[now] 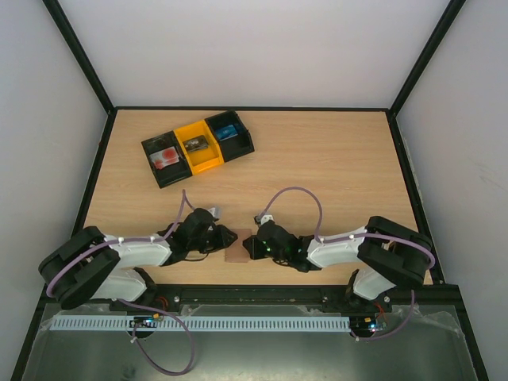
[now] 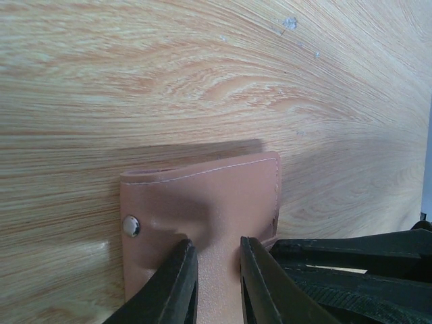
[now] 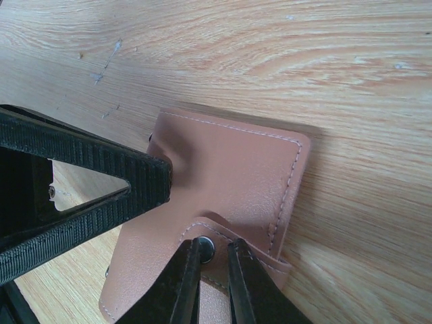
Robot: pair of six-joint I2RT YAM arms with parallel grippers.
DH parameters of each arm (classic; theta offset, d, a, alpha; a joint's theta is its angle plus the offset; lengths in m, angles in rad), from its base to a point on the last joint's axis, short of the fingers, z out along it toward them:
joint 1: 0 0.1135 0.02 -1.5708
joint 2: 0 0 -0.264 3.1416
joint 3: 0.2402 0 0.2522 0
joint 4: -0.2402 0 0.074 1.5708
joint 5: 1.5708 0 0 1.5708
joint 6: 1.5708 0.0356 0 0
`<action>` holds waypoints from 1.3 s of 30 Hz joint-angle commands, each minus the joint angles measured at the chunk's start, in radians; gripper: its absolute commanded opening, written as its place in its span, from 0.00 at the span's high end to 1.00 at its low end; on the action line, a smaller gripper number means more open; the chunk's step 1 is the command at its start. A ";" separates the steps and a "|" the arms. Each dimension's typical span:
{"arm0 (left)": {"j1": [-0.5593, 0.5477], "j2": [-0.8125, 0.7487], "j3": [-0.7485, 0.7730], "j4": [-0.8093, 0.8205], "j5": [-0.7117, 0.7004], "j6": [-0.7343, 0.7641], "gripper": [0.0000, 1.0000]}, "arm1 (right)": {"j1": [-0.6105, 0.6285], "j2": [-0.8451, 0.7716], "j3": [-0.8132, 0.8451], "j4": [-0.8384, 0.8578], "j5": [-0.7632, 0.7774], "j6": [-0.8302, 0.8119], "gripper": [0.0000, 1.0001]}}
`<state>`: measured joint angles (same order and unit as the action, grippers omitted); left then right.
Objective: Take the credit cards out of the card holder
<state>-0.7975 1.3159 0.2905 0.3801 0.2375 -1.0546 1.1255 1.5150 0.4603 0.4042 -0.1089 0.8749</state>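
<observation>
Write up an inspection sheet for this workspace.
Surface: wooden table, a few small marks.
Job's things: brown card holder lying flat between the arms, no cards showing.
Clutter: row of black and yellow bins at the far left, small items inside.
Grippers: left gripper fingers parted over the holder's body; right gripper fingers closing on its snap tab.
Cables: purple cables loop over both arms.
Surroundings: white walls, black frame.

No gap between left pincer [image 2: 217, 251], right pincer [image 3: 210, 251] — card holder [image 3: 229, 169] fills it, table [image 1: 333, 175] open beyond
</observation>
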 commanded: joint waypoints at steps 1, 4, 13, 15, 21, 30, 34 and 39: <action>-0.005 -0.008 -0.025 -0.049 -0.015 0.006 0.78 | 0.004 0.020 0.025 -0.021 0.008 -0.016 0.86; -0.005 -0.010 -0.026 -0.050 -0.015 0.007 0.78 | 0.005 0.024 0.025 -0.029 0.000 -0.021 0.89; -0.005 -0.013 -0.027 -0.053 -0.018 0.006 0.78 | 0.004 0.050 0.039 -0.083 -0.009 -0.046 0.90; -0.005 -0.013 -0.027 -0.053 -0.018 0.005 0.78 | 0.005 0.056 0.043 -0.098 -0.004 -0.052 0.90; -0.005 -0.010 -0.029 -0.049 -0.019 0.003 0.78 | 0.006 0.058 0.036 -0.112 0.000 -0.062 0.91; -0.003 -0.099 0.041 -0.150 -0.032 0.028 0.76 | 0.002 -0.129 0.119 -0.251 0.106 -0.100 0.86; -0.003 -0.243 0.140 -0.322 -0.113 0.068 0.65 | -0.006 -0.310 0.119 -0.375 0.260 -0.128 0.77; -0.008 -0.473 0.261 -0.597 -0.289 0.129 0.27 | -0.013 -0.611 0.088 -0.544 0.435 -0.134 0.52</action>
<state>-0.8013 0.9775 0.4629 0.0280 0.1074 -0.9886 1.1194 1.0897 0.5591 0.0631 0.1215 0.7635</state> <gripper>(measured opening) 0.628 0.411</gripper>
